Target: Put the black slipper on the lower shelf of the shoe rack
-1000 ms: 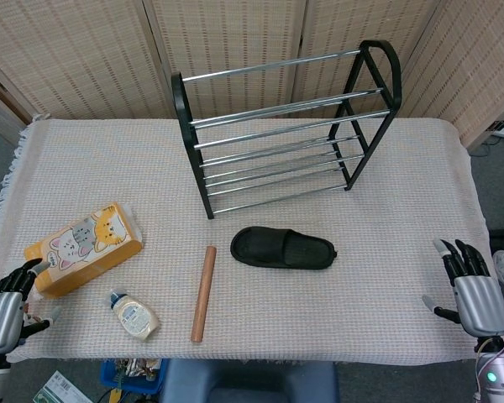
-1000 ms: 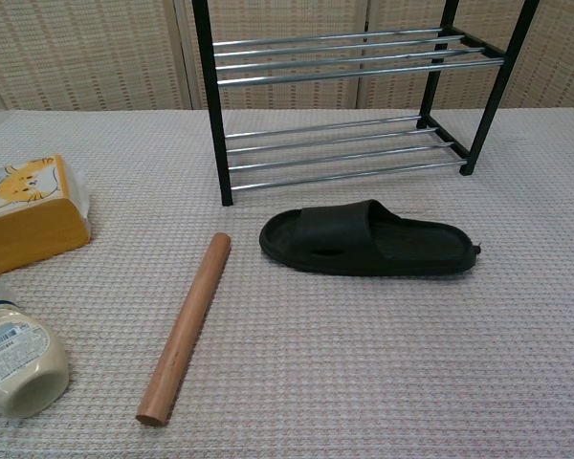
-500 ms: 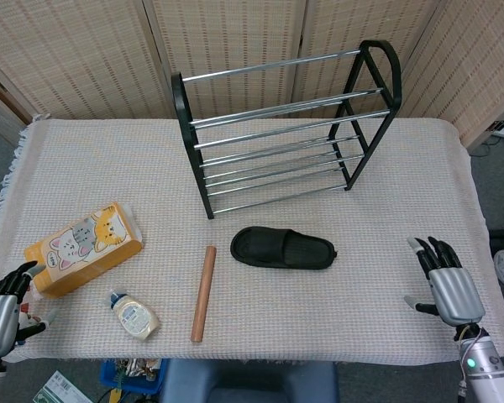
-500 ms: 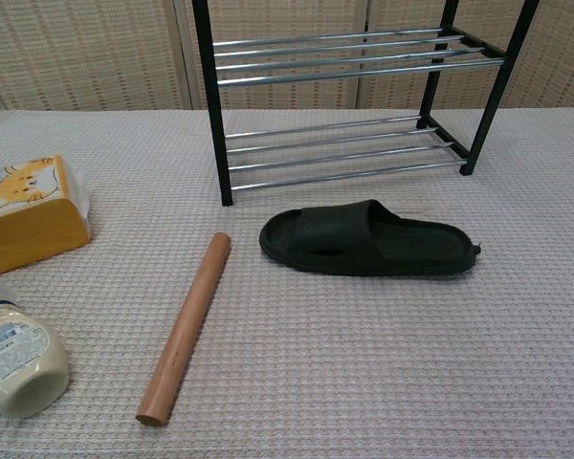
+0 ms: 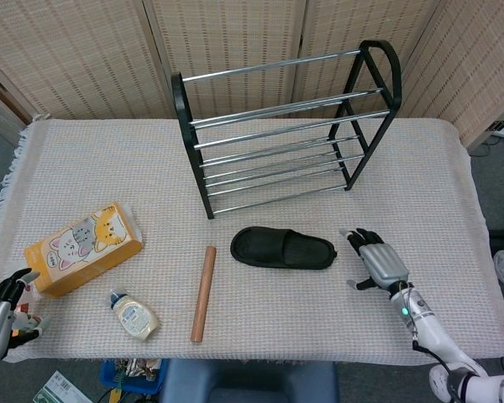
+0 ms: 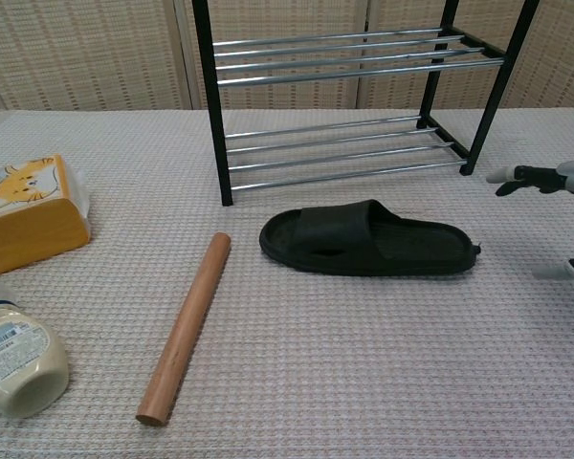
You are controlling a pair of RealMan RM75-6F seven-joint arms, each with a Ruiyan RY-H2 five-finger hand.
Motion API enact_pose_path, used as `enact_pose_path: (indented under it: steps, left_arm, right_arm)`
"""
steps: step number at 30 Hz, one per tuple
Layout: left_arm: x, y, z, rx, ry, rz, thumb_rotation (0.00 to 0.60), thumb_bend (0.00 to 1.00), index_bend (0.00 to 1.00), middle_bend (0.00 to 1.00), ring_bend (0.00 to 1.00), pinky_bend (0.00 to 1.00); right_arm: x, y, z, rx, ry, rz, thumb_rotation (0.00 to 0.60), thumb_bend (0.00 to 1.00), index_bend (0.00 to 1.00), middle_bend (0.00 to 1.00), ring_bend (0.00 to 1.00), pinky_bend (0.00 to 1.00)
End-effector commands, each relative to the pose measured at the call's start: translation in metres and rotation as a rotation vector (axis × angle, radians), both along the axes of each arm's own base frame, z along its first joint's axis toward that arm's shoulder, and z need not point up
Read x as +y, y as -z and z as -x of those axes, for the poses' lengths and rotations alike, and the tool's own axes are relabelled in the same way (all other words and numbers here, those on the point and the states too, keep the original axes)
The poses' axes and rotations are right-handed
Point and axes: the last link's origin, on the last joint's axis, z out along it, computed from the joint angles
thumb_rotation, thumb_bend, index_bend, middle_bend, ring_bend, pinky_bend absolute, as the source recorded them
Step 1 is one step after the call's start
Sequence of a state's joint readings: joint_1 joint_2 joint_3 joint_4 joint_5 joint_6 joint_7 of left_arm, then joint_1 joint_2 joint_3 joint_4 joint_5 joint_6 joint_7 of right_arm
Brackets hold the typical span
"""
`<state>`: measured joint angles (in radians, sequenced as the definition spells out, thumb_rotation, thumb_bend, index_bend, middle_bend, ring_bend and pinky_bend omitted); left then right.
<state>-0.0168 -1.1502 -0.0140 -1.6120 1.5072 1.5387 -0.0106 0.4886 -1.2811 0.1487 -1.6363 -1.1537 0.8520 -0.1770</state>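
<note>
The black slipper (image 5: 283,248) (image 6: 368,239) lies flat on the cloth-covered table, just in front of the black shoe rack (image 5: 286,126) (image 6: 349,91) with chrome bars. Its lower shelf (image 5: 277,180) (image 6: 340,153) holds nothing. My right hand (image 5: 376,259) (image 6: 555,191) hovers open to the right of the slipper's heel, a short gap away, fingers spread. My left hand (image 5: 0,315) sits open at the table's front left corner, far from the slipper; the chest view does not show it.
A wooden rolling pin (image 5: 203,293) (image 6: 184,327) lies left of the slipper. Further left are an orange cat-print tissue pack (image 5: 84,248) (image 6: 24,215) and a small white bottle (image 5: 134,316) (image 6: 17,354). Woven screens stand behind the table.
My right hand has moved left and forward from the table's right front edge to just beside the slipper's heel. My left hand has drawn back slightly. The slipper has stayed put.
</note>
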Motion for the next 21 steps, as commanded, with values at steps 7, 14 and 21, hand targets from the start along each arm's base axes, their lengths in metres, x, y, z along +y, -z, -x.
enact_pose_path:
  steps: [7,14,21]
  left_arm:
    - [0.0,0.002,0.002,-0.009,0.003,0.009,0.6,0.23,0.22,0.18,0.21,0.29]
    - [0.0,0.001,0.008,-0.014,-0.003,0.009,0.6,0.23,0.22,0.18,0.21,0.29]
    - [0.0,0.001,0.013,-0.02,-0.011,0.005,0.6,0.23,0.22,0.18,0.21,0.29]
  right_arm:
    - [-0.043,0.044,-0.031,-0.03,0.04,-0.081,0.6,0.2,0.0,0.09,0.0,0.05]
    - [-0.053,0.066,-0.05,-0.026,0.039,-0.114,0.6,0.2,0.0,0.09,0.0,0.05]
    - [-0.054,0.076,-0.064,0.003,0.006,-0.125,0.6,0.2,0.0,0.09,0.0,0.05]
